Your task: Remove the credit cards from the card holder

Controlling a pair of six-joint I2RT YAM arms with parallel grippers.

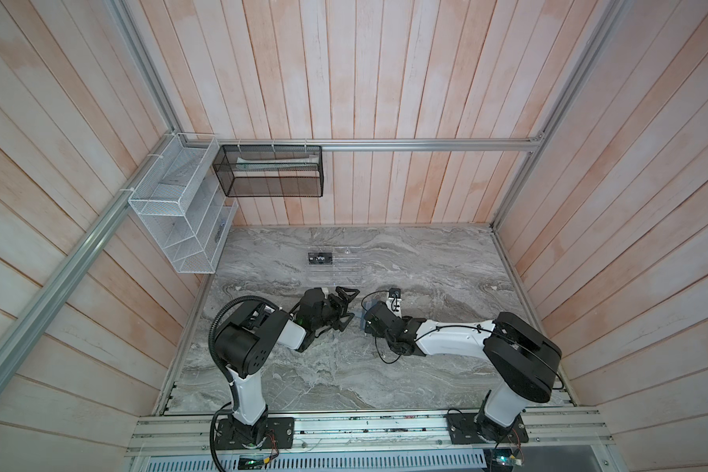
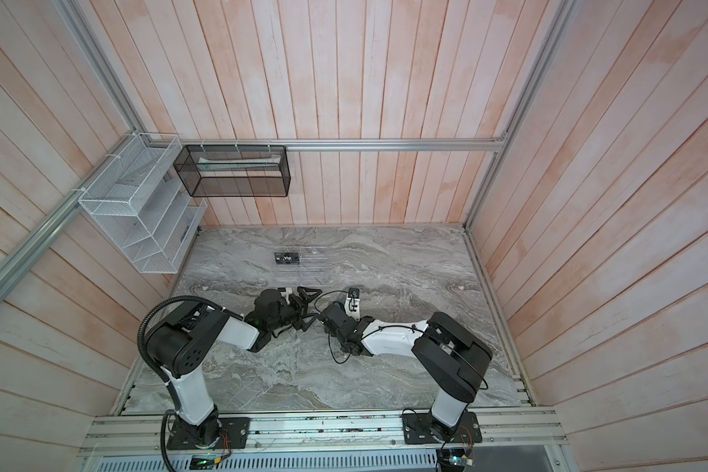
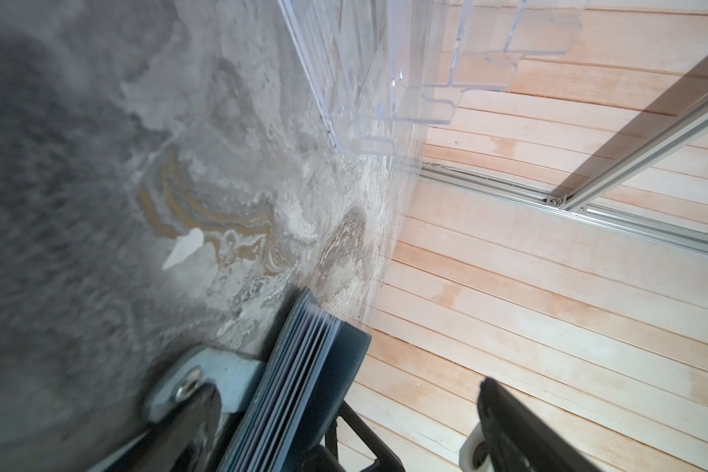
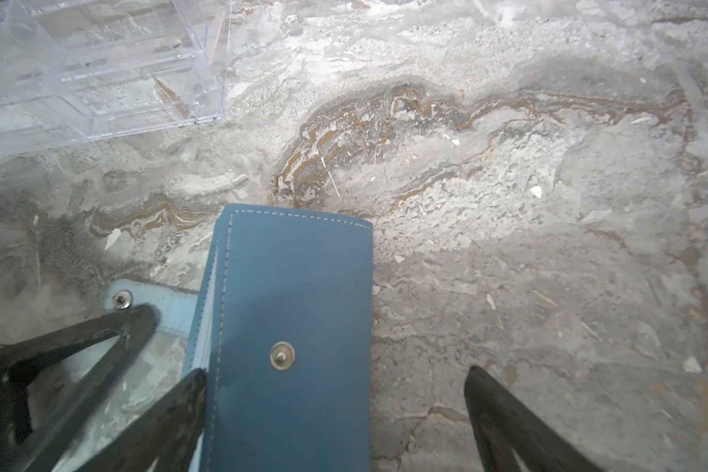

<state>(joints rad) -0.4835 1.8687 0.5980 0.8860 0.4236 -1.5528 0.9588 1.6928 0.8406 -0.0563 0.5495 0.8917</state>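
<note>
Both claws stood wide open, gripping nothing, and met near the middle of the marble worktop point(image 1: 385, 367). The right claw point(image 4: 336, 372) straddled the slate-blue card holder point(image 4: 291, 294), which lay flat there, folded over but unsnapped. One finger point(image 4: 168, 408) rested against its stitched edge and the other stood well apart. The left claw point(image 3: 342, 392) reached in from the opposite side, one fingertip lying on the holder's snap tab point(image 4: 148, 300), which was spread flat on the worktop. Pale layered edges showed along the holder's open side in the left wrist view; whether they were the credit cards could not be told. Toward the far edge stood a clear acrylic rack point(image 1: 336, 267), with a black card point(image 1: 321, 258) lettered "Vip" at its far left end. A white wire basket point(image 1: 172, 216) and a black mesh basket point(image 1: 270, 171) hung on the walls above the far left corner.
</note>
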